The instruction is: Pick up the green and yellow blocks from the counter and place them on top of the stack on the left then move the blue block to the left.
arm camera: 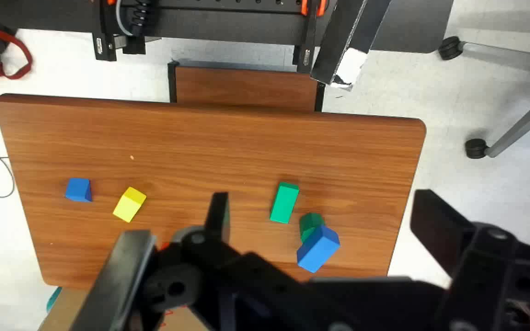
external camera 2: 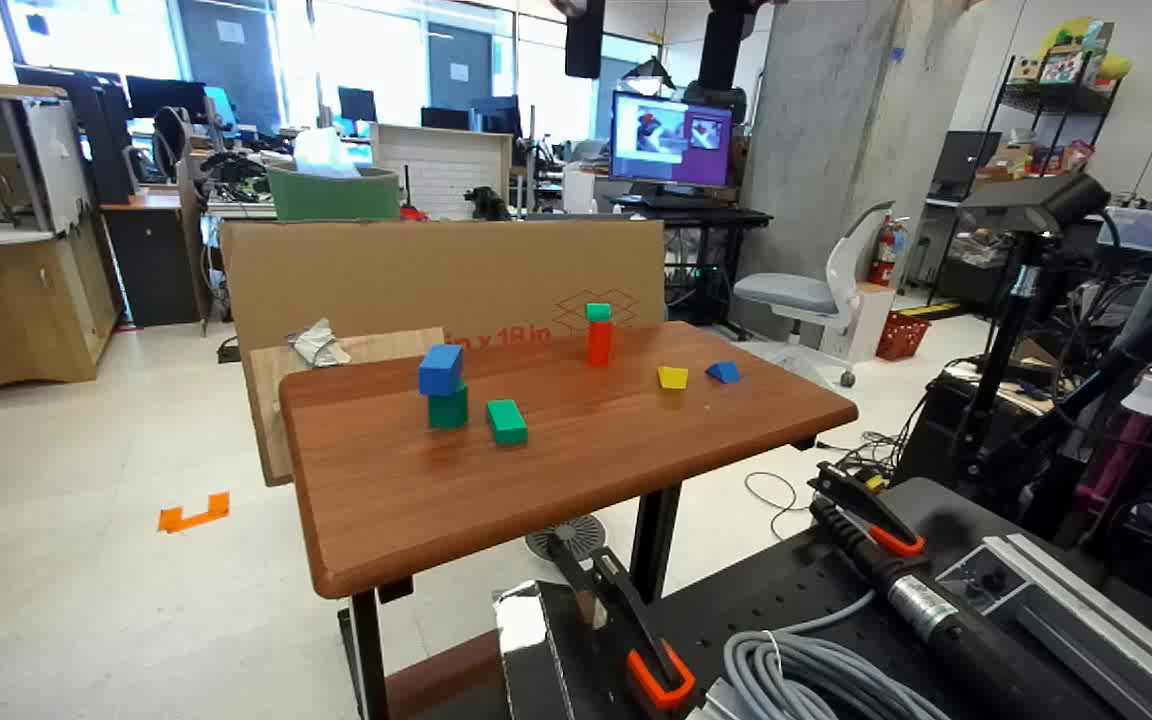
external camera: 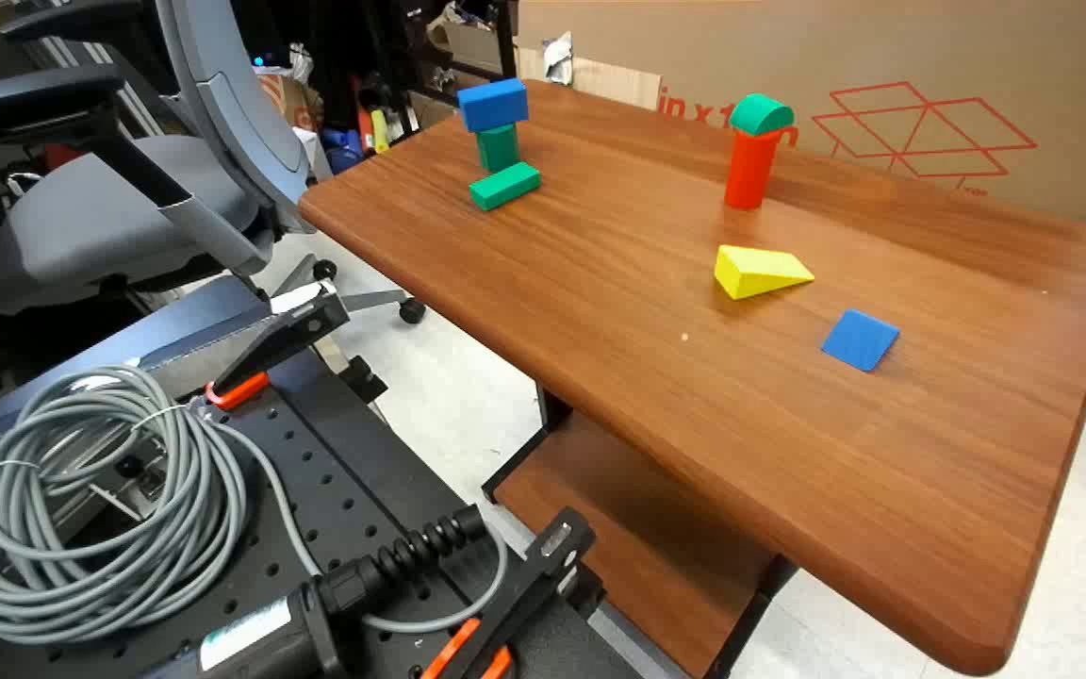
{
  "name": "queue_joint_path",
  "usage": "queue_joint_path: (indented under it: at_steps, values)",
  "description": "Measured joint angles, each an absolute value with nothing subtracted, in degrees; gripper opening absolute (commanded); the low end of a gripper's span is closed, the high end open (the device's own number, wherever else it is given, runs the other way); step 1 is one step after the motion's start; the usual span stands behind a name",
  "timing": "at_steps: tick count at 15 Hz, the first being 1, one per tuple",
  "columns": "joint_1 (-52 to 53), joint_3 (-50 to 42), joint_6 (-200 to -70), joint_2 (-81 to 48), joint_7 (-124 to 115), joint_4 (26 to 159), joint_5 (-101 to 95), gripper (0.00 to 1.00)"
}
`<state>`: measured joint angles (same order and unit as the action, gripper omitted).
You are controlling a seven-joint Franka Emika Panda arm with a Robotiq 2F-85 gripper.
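Yellow wedge [external camera: 758,272]: in an exterior view, on the table [external camera: 600,273] near the blue wedge [external camera: 861,339].
Blue block [external camera 2: 441,369]: in an exterior view, atop green pillar [external camera 2: 448,409], well apart from the yellow wedge.
Flat green block [external camera 2: 507,423]: nearer the yellow wedge.
Gripper [arm camera: 315,220]: in the wrist view, fingers wide apart.
Red patch [arm camera: 164,246]: near the yellow wedge, possibly a cylinder.

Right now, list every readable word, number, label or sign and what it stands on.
"in x 18 in": red print on the cardboard in an exterior view; start possibly covered.
Too small to read:
smaller red print on the cardboard;
white label on the black tool;
any text on the monitor;
white papers in the background.
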<state>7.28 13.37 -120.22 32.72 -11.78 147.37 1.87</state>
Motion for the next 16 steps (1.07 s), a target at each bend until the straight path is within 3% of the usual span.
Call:
queue_joint_path:
  at_steps: [16]
  values:
    - [7.3,13.3,-120.3,32.0,-11.8,147.6,1.8,1.00]
